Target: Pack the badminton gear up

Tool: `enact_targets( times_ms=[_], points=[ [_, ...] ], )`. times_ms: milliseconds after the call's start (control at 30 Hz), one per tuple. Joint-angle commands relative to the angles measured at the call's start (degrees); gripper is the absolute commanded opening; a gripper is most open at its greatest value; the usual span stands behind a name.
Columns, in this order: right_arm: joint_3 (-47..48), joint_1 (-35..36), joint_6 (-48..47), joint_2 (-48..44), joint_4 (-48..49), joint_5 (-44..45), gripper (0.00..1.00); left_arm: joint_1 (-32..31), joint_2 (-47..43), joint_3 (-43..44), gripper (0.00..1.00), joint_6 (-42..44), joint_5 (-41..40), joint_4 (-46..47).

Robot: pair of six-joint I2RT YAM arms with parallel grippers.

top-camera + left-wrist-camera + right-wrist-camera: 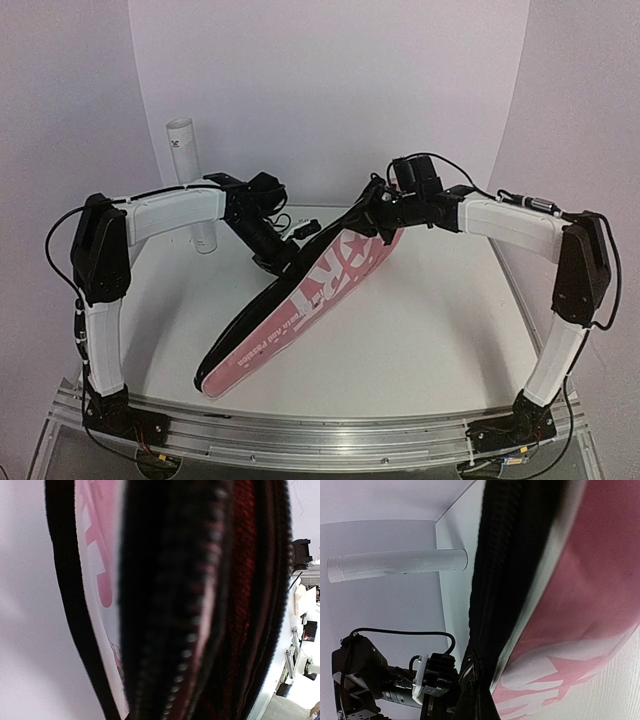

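Badminton gear: white shuttlecock tube in view, outside the pink bag; any other gear out of sight in all three views; cannot tell from here whether inside the pink bag [300,300] or elsewhere.

Pink bag with white lettering: runs diagonally across the tabletop [430,330], narrow end near the front edge left of centre, wide end toward the back and tipped up on its side. Black zipper [185,630] along the rim, filling the left wrist view close up and blurred, with dark red lining beside it.

Left hand [272,255]: fingers together, pressed against the black edge on the bag's far left side. Hidden in its own wrist view by the bag, so cannot tell whether any fabric sits pinched between the fingers.

Right hand [378,222]: fingers together as well, at the top of the bag's wide end, right at the zipper line. Cannot make out what, if anything, sits between them.

White tube [190,170]: upright at the back left of the tabletop, behind the left arm [170,215], apart from the bag. Appears again in the right wrist view, with the left arm's black wrist and cable near the bag's rim.
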Motion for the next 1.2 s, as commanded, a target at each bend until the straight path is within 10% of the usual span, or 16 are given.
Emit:
enact_targets(
  times_ms=[0, 433, 1167],
  points=[
    [4.3, 4.3, 3.2, 4.7, 1.3, -0.8, 0.00, -0.1, 1.1, 6.0, 0.00, -1.4, 4.9, 10.8],
    [-0.1, 5.2, 4.9, 4.7, 5.5, 1.8, 0.00, 3.1, 5.7, 5.6, 0.00, -2.5, 4.8, 19.9],
    [7.4, 4.6, -3.3, 12.4, -2.7, -2.1, 0.00, 9.1, 8.7, 14.4, 0.93, -12.8, 12.6, 28.3]
  ],
)
